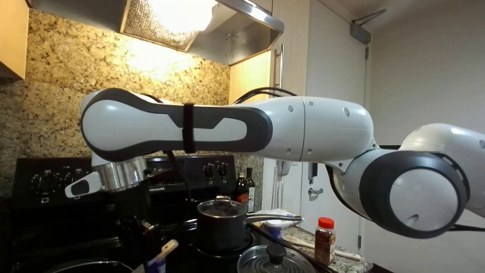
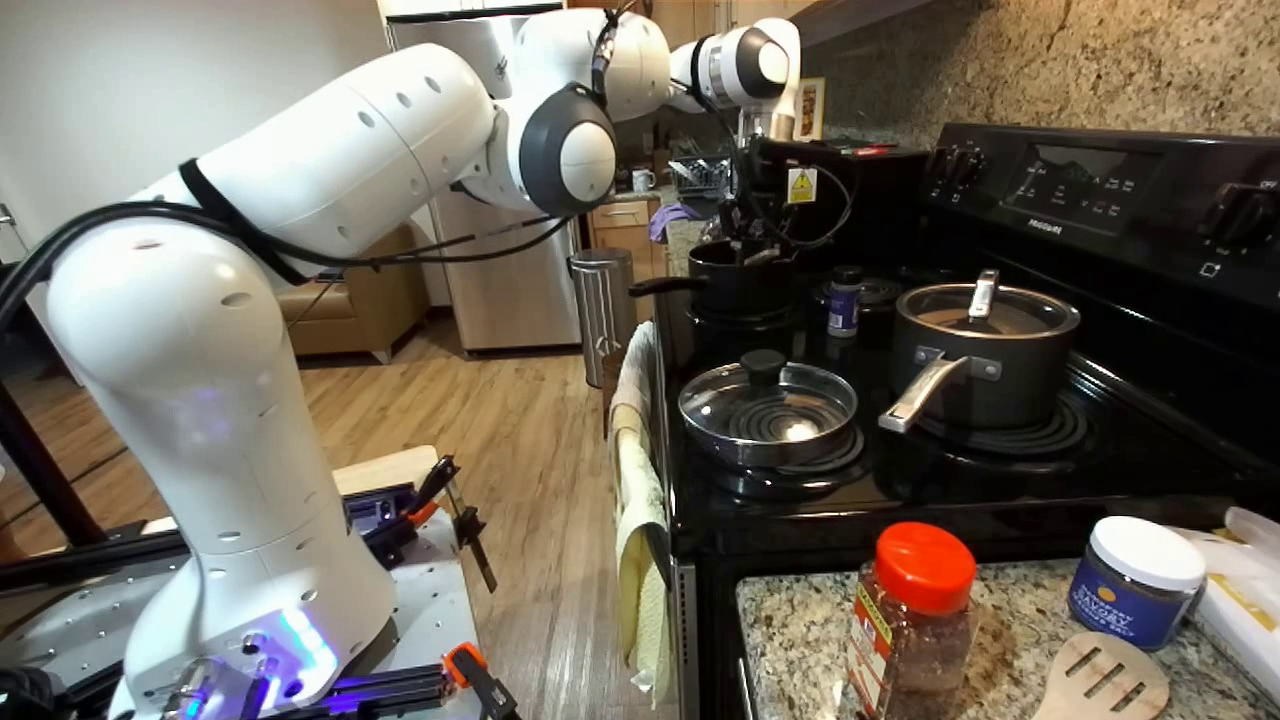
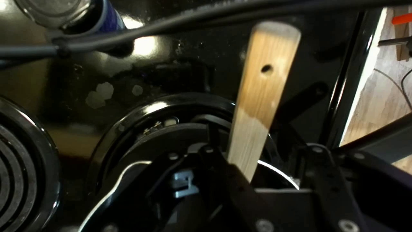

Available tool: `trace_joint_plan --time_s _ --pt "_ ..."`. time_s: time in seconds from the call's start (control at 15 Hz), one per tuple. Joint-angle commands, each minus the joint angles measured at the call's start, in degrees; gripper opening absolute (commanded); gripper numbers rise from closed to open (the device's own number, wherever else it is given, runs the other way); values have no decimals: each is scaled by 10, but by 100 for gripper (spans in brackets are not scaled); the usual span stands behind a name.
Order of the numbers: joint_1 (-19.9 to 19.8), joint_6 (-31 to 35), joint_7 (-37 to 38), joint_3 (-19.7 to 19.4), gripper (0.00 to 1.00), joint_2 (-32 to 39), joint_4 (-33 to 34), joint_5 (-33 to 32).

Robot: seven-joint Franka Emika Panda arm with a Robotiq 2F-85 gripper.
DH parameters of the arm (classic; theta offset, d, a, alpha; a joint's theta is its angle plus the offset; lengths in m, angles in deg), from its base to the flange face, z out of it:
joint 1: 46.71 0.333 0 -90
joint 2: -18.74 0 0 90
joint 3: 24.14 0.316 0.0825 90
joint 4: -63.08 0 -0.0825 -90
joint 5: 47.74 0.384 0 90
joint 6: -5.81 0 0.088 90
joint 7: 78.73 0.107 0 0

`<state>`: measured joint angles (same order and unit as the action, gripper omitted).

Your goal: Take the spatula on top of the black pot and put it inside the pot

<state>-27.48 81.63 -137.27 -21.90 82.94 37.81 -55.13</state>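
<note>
Left, in an exterior view: arm stretches toward 1–2 o'clock, wrist bent, gripper pointing down at the black pot, whose handle juts to 9, overhanging the edge of the stove. The spatula: in the wrist view, wooden end slants up past the pot's rim, between 12 and 1; lower end hidden, can't tell if inside. Grasped or released? Being released: the gripper is opening. Going right, clock from the black pot: glass lid near 6, purple bottle upright at 3–4, red-capped bottle at 5, brownish flakes inside, lidded pot at 3–4, contents unclear, jar at 4.
</note>
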Motion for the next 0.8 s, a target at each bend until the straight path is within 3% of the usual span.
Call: trace_joint_plan --time_s 0.0,0.07,0.13,0.27,0.33,0.4,0.53,0.6,0.73 --pt "4 -3 -20 5 82 24 61 -7" --pt "5 5 -19 5 90 25 67 -5" --pt "4 35 -27 8 95 -10 14 4" --pt "4 51 -35 13 100 -18 21 10" --pt "3 33 -41 21 100 5 74 14" --pt "1 51 -34 25 100 -26 31 20" --pt "-1 45 -25 29 100 -16 74 26" --pt "-6 66 -24 35 100 -41 40 35" --pt "-15 84 -23 41 100 -45 42 48"
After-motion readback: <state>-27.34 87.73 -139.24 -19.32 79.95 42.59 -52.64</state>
